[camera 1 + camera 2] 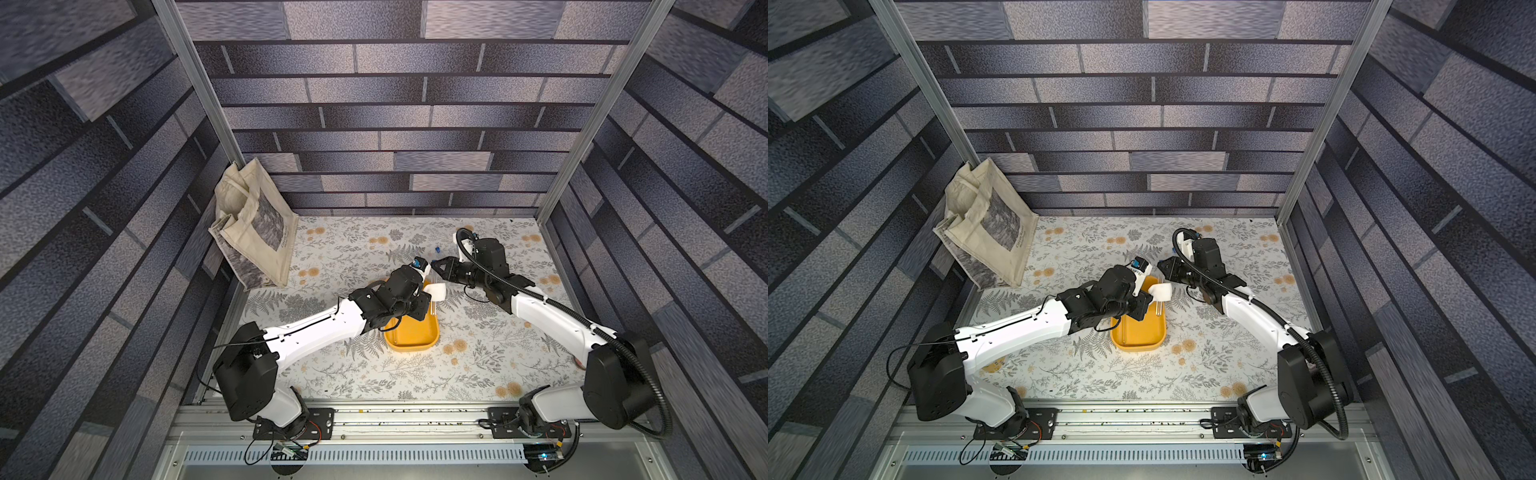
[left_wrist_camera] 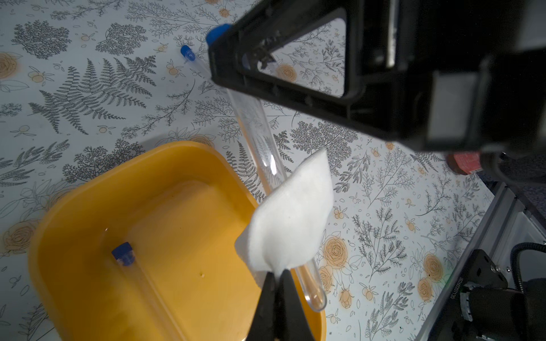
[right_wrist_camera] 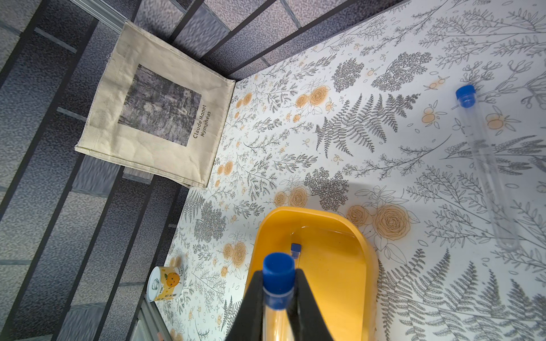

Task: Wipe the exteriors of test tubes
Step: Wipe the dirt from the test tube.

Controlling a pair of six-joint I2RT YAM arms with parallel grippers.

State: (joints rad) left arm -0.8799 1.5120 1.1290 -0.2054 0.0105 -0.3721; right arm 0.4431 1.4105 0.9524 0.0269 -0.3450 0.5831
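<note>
White on yellow: saw the cloth [image 2: 291,212] pinched in the left gripper [image 2: 277,276], jaws clamped tight on one edge, above the tray's [image 2: 88,183] far right corner. Found the right gripper [image 3: 277,280] clenched on a tube [image 2: 257,141] just under its blue cap, tube reaching from there toward the near edge, rounded end past the cloth and over the tray's right rim. Saw the cloth draped against that tube near its rounded end, touching it. Counted 3 tubes: 1 held, 1 [image 2: 141,283] lying flat inside the tray, 1 [image 3: 484,165] loose on the table [image 1: 374,374] beyond the tray, nearer the far edge, near the right gripper. Placed the tray near the table's middle in both top views, long side running near to far. Noted a bag [image 1: 257,232] propped in the far left corner against the wall, and a can [image 3: 165,283] by the left edge. Made out both arms reaching in from the near edge, tips close together over the tray's far end.
</note>
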